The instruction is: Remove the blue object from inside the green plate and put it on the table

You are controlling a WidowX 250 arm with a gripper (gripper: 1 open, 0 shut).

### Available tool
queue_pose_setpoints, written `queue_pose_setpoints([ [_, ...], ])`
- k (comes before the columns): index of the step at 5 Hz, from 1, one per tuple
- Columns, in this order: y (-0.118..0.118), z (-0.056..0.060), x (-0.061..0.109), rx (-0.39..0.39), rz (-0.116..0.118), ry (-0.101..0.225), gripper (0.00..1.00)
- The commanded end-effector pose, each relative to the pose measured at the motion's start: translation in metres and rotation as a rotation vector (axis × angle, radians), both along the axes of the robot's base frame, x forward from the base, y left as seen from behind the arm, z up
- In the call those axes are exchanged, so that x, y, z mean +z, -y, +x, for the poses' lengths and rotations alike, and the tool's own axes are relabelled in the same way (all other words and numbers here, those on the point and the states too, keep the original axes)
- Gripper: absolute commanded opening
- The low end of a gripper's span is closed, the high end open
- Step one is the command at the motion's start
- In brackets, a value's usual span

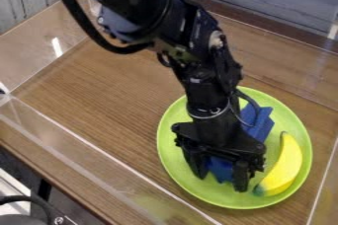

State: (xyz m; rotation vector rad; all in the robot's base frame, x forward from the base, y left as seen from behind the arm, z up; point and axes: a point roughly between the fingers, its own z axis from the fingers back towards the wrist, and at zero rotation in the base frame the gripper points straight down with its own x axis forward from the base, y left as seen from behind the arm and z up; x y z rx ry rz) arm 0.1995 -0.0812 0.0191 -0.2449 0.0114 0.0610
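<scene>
The gripper (222, 174) is down over the green plate (184, 188), its fingers apart and astride the blue object (259, 121). Contact between the fingers and the block cannot be confirmed (the black fingers hide much of that area). The arm (201, 34) reaches in from the far side, dark throughout, with a black cable looping beside it on the left.

The blue object is located inside the plate, near the plate's middle as far as can be seen. Its far part shows clearly beyond the gripper; a lower portion shows between the fingers. The banana (279, 166), yellow (and curved, as one would expect), lies in the same plate, to the right of the gripper and close to the plate's right rim.

The plate is round and lime-green, and rests on the near right part of the table (99, 88). The table has a brown wood-grain surface. A clear wall (113, 167) runs along its near left side, with reflections noted on it.
</scene>
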Motion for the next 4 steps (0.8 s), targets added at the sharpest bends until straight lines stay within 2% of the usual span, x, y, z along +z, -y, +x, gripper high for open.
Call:
queue_pose_setpoints([
  [1, -0.004, -0.011, 0.003, -0.017, 0.013, -0.025, 0.0],
  [2, -0.005, -0.016, 0.009, -0.037, 0.02, -0.027, 0.0],
  [4, -0.006, -0.023, 0.001, -0.072, 0.022, -0.024, 0.0],
])
